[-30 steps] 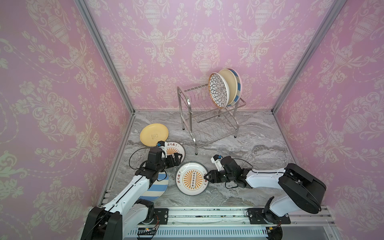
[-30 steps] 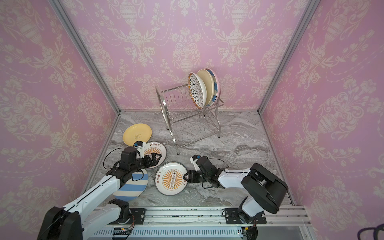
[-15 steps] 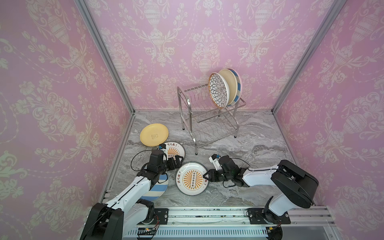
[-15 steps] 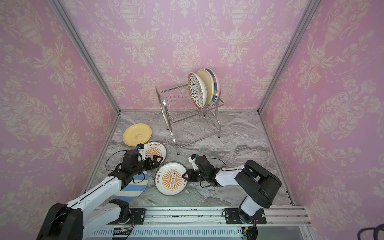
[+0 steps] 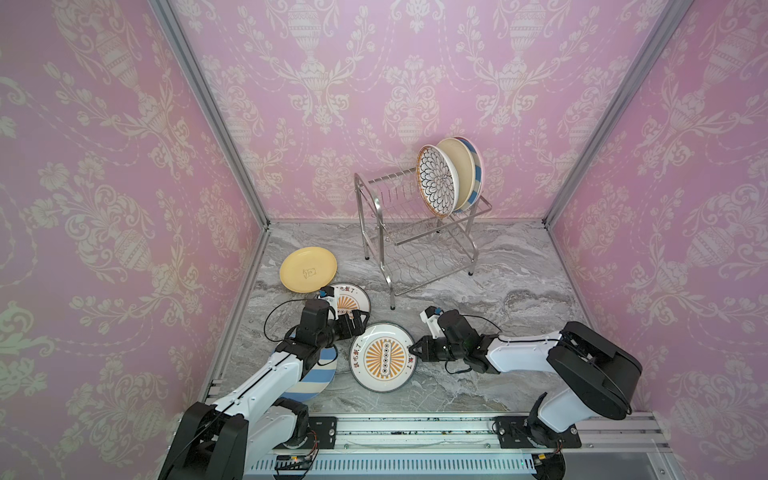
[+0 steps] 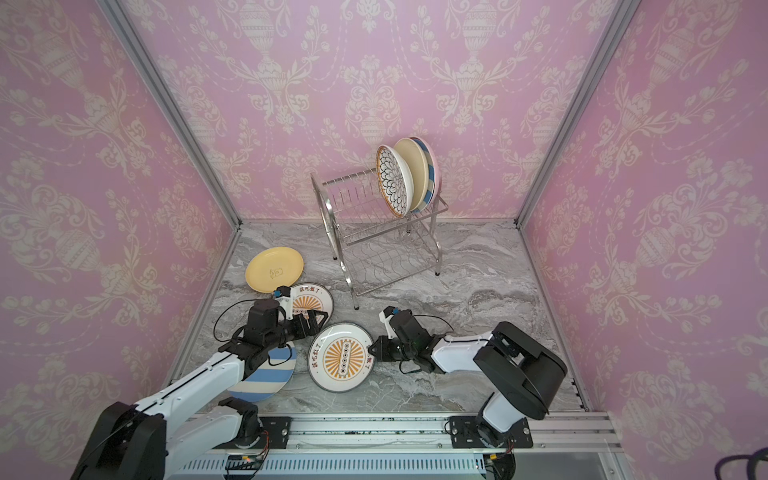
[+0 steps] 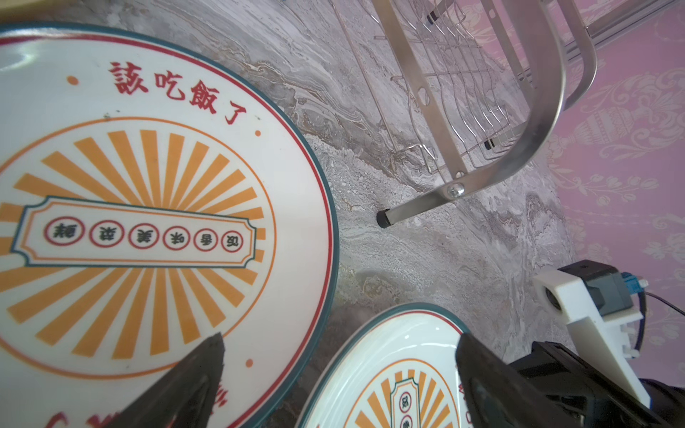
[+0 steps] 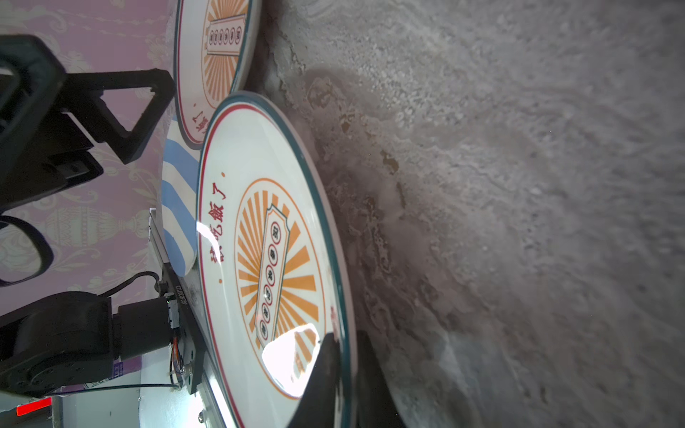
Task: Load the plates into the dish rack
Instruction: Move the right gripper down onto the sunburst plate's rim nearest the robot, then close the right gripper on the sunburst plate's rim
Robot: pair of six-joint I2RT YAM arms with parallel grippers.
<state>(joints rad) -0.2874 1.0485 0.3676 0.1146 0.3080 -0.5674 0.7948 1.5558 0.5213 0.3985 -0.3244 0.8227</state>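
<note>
Marble tabletop (image 5: 511,291): the right gripper (image 5: 411,350) is clamped on the rim of the near sunburst plate (image 5: 383,358); the left gripper (image 5: 354,326) hovers alongside, jaws apart. The next move is probably lifting the plate and slotting it upright into the dish rack (image 5: 415,253) behind.

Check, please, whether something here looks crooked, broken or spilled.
Nothing is broken or spilled. The dish rack stands turned at an angle to the back wall, and the plates in its upper tier lean together, crowded at one end.
</note>
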